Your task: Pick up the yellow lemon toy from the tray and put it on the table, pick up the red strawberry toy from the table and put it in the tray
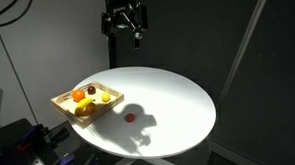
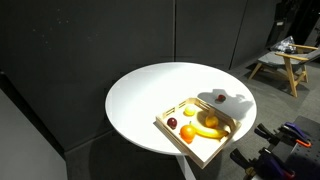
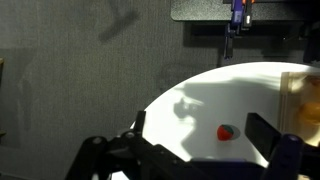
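- In an exterior view the gripper hangs high above the round white worktop, jaws apart and empty. The yellow lemon toy sits in the tray among other toy fruit. The red strawberry toy lies alone on the worktop, well apart from the tray.
- In an exterior view the tray is light wood with low walls; the worktop looks smooth and matte.
- In the wrist view the red strawberry toy lies ahead of the spread gripper. Both toys look light, rigid, rounded and probably slippery, so pinching across the widest middle seems safest.
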`<state>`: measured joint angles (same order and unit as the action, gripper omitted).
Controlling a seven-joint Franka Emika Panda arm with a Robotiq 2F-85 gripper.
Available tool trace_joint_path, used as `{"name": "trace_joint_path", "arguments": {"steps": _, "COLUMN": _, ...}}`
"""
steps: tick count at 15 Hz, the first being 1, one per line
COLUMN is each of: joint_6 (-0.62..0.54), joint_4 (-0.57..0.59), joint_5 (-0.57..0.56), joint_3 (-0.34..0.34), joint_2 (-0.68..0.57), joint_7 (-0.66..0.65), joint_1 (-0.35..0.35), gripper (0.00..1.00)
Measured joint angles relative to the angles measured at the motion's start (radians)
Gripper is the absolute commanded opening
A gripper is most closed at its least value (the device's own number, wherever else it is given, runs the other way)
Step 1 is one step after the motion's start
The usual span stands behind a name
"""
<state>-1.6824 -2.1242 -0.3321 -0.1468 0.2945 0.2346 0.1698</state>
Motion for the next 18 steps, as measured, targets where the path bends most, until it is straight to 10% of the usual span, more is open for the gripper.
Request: {"name": "trace_joint_path", "arguments": {"steps": 18, "joint_6": -0.087, "joint_4": 0.001, "joint_5": 0.148, "joint_3": 0.013, "joint_2": -0.117, "joint_7": 0.013, "joint_1": -0.103, "gripper": 1.00}}
